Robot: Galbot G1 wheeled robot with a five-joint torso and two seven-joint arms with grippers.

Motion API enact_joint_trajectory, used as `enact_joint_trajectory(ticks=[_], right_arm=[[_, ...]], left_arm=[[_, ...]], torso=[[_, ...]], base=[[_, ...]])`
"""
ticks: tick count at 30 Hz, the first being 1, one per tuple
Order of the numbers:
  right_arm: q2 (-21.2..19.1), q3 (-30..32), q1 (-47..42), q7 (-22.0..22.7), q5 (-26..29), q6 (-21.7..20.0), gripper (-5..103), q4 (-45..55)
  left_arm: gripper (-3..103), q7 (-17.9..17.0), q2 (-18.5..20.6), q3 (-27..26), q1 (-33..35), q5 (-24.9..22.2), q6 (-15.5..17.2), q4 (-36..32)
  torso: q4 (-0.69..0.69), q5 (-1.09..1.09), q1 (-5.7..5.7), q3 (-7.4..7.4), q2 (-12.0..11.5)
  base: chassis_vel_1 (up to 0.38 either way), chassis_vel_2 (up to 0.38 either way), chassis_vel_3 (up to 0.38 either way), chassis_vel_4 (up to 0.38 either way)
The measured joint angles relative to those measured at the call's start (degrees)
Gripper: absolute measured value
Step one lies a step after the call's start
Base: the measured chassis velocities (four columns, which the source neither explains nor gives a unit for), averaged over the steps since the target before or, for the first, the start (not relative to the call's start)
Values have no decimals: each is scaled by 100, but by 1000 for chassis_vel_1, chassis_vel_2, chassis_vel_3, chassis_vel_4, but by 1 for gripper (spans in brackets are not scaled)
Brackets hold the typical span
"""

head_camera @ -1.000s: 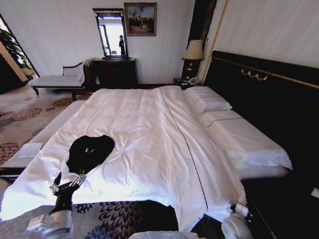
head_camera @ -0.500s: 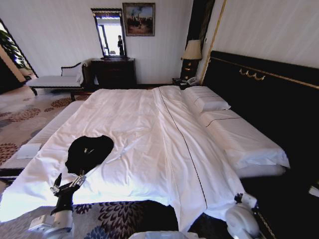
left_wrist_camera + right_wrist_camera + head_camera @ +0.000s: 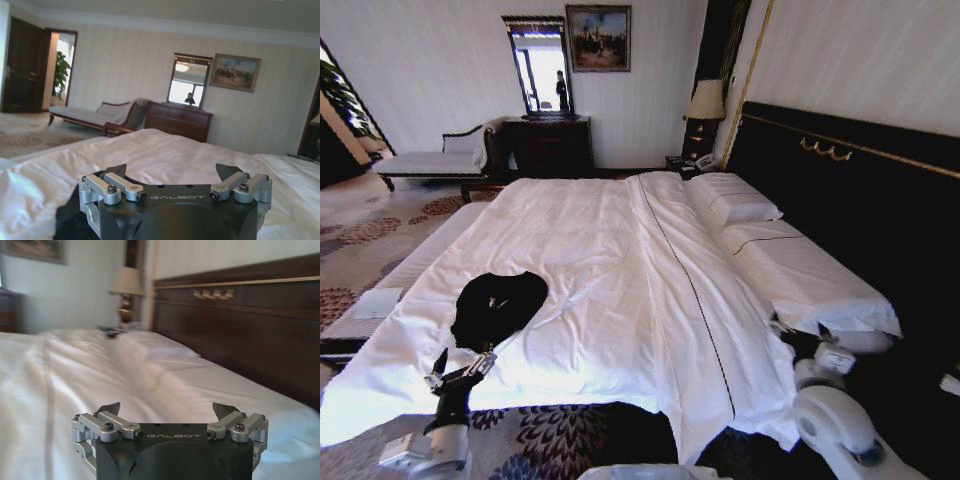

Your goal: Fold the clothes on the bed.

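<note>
Fingers spread on my left hand [image 3: 460, 372] at the bed's [image 3: 620, 260] near edge, just short of the crumpled black T-shirt [image 3: 498, 305] by its near left corner; my right hand [image 3: 800, 345], also spread, hangs at the right edge.

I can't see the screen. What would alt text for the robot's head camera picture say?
A crumpled black T-shirt lies near the foot of a large white bed with a dark headboard. The left gripper, open, hovers just short of the shirt; the right gripper is raised over the bed's right corner.
</note>
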Motion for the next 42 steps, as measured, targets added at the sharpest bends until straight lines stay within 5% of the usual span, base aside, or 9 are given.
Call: enact_joint_trajectory(ticks=[12, 20, 24, 26, 31, 32, 36, 39, 42], right_arm=[[343, -47, 143, -2631, -13, 2200, 100, -195], [503, -85, 58, -2758, 723, 1753, 100, 363], [668, -100, -57, -2206, 2081, 893, 100, 906], [700, -107, -52, -2211, 2081, 871, 100, 917], [835, -71, -106, -2543, 1063, 959, 100, 851], [837, -23, -237, -2570, 460, 895, 100, 872], [841, 21, -370, -2575, -313, 856, 100, 855], [904, 60, -409, -2702, -1550, 1272, 100, 601], [976, 73, -409, -2787, -1783, 1392, 100, 564]], left_arm=[[100, 83, 95, 43, 63, -12, 397, -596], [100, 115, 30, 215, 74, 116, 277, -906], [100, 199, 85, 290, 143, -92, 375, -1080], [100, 215, 116, 274, 139, -122, 432, -1079], [100, 511, 204, 219, 157, -82, 775, -1108], [100, 625, 204, 216, 163, 159, 808, -1083], [100, 634, 172, 243, 150, 418, 776, -990], [100, 623, 128, 304, 204, 319, 690, -1071], [100, 623, 128, 306, 205, 343, 567, -1069]], torso=[[-1, -1, 0, 0, 0], [0, -3, 0, 0, 0], [-1, -2, 0, 0, 0], [-1, -2, 0, 0, 1], [0, -2, 0, 0, 0], [-1, -1, 1, 0, 0], [-2, -3, 0, 0, 0], [-1, -2, 0, -1, 0], [-1, -1, 0, 0, 0]], base=[[0, 0, 0, 0], [0, 0, 0, 0], [0, 0, 0, 0], [0, 0, 0, 0], [0, 0, 0, 0], [0, 0, 0, 0], [0, 0, 0, 0], [0, 0, 0, 0], [0, 0, 0, 0]])
